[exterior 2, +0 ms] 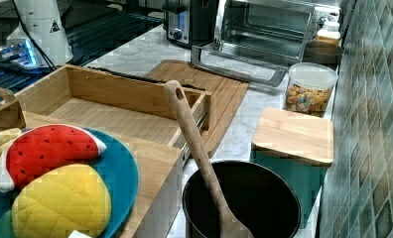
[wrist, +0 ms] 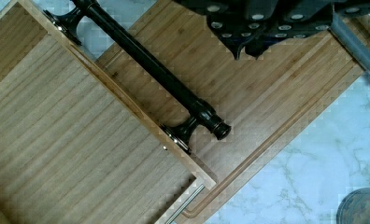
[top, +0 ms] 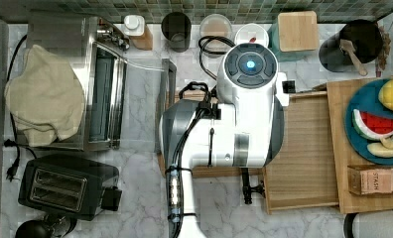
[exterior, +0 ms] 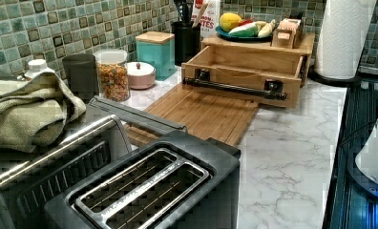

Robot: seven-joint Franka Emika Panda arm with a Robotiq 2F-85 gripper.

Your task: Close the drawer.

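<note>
The wide shallow light bamboo drawer [exterior: 246, 64] stood pulled well out of its wooden box [exterior: 306, 45], in the upper middle of the left view. Its front panel carried a long dark metal bar handle [exterior: 235, 87] on two brackets. In the right view the drawer [exterior 2: 102, 106] lay across the middle left of the frame, its bare striped floor showing. The top view placed the drawer [top: 303, 148] at centre right, partly under the white robot arm [top: 234, 114].

The flat darker wooden cutting board with a grooved border [exterior: 201, 114] lay on the white marble counter [exterior: 292, 157], its far end under the drawer front. In the wrist view the handle [wrist: 150, 74] ran diagonally from the upper left toward centre, above the board [wrist: 267, 88]. The black gripper [wrist: 248, 44] sat at the upper edge of the frame, over the board and apart from the handle, holding nothing. The fingers were closed.

A teal plate of plush fruit [exterior 2: 120, 173] rested on top of the box.
</note>
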